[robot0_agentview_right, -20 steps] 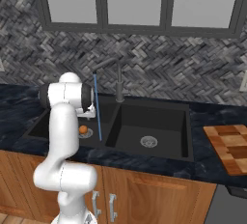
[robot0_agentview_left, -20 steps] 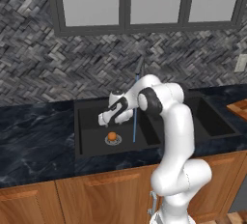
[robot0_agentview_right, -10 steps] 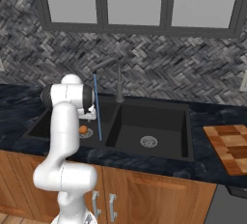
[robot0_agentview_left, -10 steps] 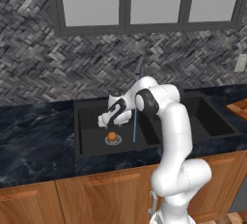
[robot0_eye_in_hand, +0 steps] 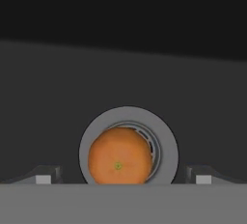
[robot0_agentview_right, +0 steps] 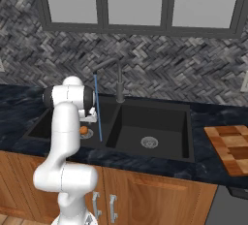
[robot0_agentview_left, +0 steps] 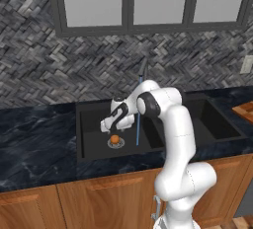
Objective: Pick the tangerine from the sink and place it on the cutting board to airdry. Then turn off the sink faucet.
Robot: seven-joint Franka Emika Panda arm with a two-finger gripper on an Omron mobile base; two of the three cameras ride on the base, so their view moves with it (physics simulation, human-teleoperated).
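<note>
Hand view gives us the clearest look: the small round bright orange tangerine [robot0_eye_in_hand: 118, 162] sits low in the centre of the frame, resting on the round silver drain [robot0_eye_in_hand: 164, 141] in the floor of the black rectangular double-basin sink [robot0_eye_in_hand: 120, 73]. The gripper [robot0_eye_in_hand: 120, 178] hovers just above it, its two dark finger tips [robot0_eye_in_hand: 42, 178] spread wide at lower left and lower right, well clear of the fruit and holding nothing.

We judge the tangerine to be light, slightly soft and, being round and likely wet, prone to roll or slip; we would close across its widest girth, one pad on each side, with modest force.

In the left base view the fruit [robot0_agentview_left: 114, 138] lies left of centre, beside the thin blue stream [robot0_agentview_left: 138, 124] falling from the slim dark grey gooseneck faucet [robot0_agentview_left: 144, 68]. Its handle is too small to read. The brown wooden cutting board [robot0_agentview_right: 231, 148] is cut off at the right edge of the right base view; the fruit shows beside the arm there.
</note>
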